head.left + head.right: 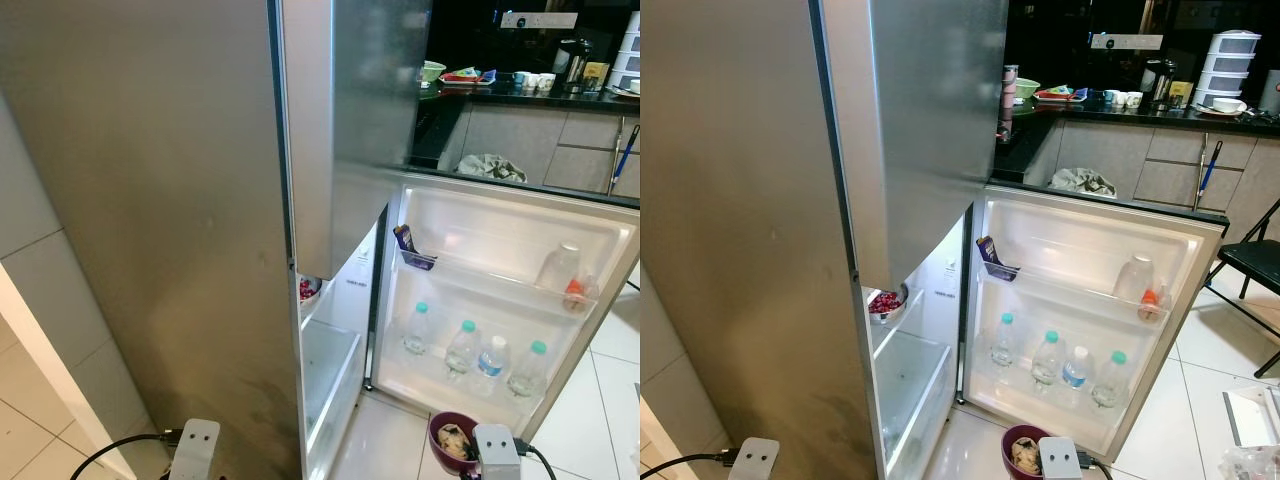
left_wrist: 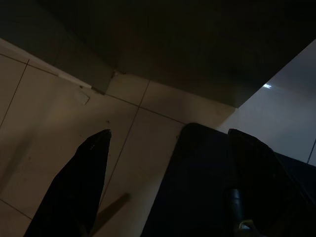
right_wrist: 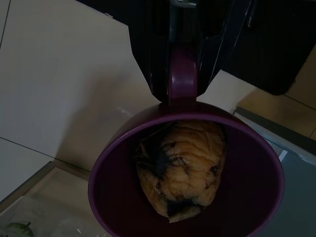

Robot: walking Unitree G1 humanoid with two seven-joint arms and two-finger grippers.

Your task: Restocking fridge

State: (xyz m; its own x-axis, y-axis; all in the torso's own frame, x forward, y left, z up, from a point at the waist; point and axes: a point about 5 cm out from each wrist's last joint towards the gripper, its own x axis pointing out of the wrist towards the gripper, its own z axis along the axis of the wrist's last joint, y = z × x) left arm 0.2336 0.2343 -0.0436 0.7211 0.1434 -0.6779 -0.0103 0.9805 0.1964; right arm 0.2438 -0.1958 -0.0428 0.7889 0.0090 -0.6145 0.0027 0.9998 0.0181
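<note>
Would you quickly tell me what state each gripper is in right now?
Left gripper: open, holding nothing, hanging low over the floor tiles.
Right gripper: shut on the handle of the purple cup, which holds a wrinkled brown food item.

Both head views are sharp and evenly lit at lower right, where the white inside of the open fridge door [image 1: 500, 290] shines brightest. The steel fridge side [image 1: 150, 220] at left carries soft grey reflections. The background at upper right shows a lit kitchen counter. Both wrist views are dim and murky, their upper parts nearly black.
</note>
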